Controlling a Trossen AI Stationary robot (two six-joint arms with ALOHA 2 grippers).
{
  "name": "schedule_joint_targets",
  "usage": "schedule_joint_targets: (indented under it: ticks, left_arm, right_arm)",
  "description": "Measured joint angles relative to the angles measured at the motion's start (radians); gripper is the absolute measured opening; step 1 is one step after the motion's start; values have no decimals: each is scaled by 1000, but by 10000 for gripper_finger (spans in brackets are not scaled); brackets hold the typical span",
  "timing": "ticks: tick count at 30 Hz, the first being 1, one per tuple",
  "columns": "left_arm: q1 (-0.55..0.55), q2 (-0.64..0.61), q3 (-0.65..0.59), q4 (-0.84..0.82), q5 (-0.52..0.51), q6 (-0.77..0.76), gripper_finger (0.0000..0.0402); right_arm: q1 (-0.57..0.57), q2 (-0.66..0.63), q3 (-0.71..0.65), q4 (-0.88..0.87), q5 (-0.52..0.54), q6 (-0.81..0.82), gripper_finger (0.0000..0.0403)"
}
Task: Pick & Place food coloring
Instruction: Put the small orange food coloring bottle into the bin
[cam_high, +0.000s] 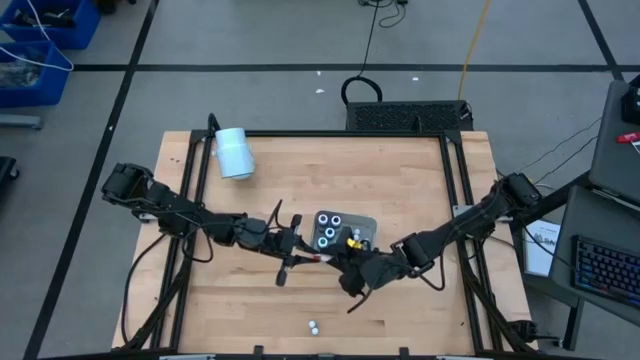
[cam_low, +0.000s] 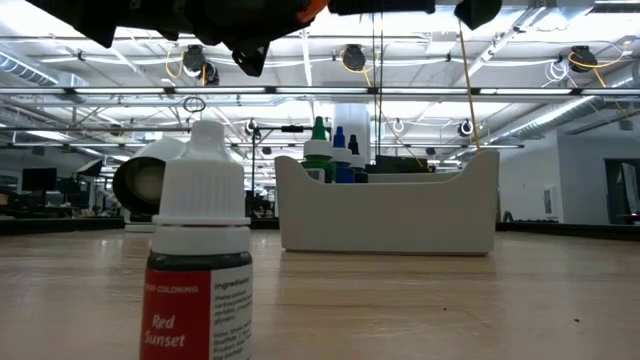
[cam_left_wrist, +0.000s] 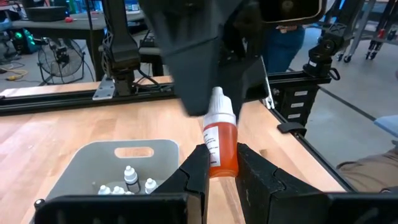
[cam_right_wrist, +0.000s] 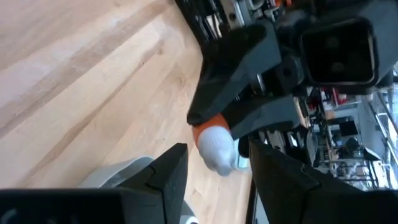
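An orange food coloring bottle (cam_left_wrist: 220, 140) with a white cap hangs over the table's middle, with my left gripper (cam_left_wrist: 221, 155) shut on it. My right gripper (cam_right_wrist: 217, 155) faces it from the table's right. It is open, and its fingers (cam_left_wrist: 186, 68) stand on either side of the white cap (cam_right_wrist: 216, 146); I cannot tell whether they touch it. Just beyond both grippers stands the grey tray (cam_high: 368, 222), which holds several more bottles (cam_high: 330, 228). My left gripper pinches the orange bottle's lower body (cam_left_wrist: 217, 163) between its two fingers. The fingers come nearly level from the table's left. The bottle sticks out past the fingertips with its cap end (cam_left_wrist: 217, 102) toward my right gripper, clear of the table.
Two small white-capped bottles (cam_high: 313, 326) stand near the table's front edge; one, labelled Red Sunset (cam_low: 200, 260), fills the low view's foreground. A large white cylinder (cam_high: 235, 153) lies at the far left. Bare wood lies left and right of the tray (cam_low: 388, 210).
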Motion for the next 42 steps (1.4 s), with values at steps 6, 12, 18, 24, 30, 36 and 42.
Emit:
schedule_joint_targets:
  ticks: [6, 12, 18, 24, 30, 36, 42]
  left_arm:
    - [0, 0, 0, 0, 0, -2, 58]
    - [-2, 0, 0, 0, -1, -2, 58]
    - [-2, -1, 0, -1, -1, -2, 58]
    - [-2, -1, 0, -3, 2, -3, 58]
    - [-3, -1, 0, -6, 13, -5, 58]
    - [-3, -1, 0, -8, 6, -6, 58]
    - [-1, -1, 0, -15, -6, -8, 58]
  right_arm:
    - [-7, 0, 0, 0, -2, -9, 152]
    - [-12, 0, 0, -1, -3, -12, 111]
    - [-21, 0, 0, -11, -8, -7, 56]
    - [-26, 1, -1, -11, -4, -10, 7]
    - [-11, 1, -1, -3, -23, -24, 20]
    - [7, 0, -1, -6, -29, -28, 80]
    - [16, 0, -1, 7, -57, -14, 145]
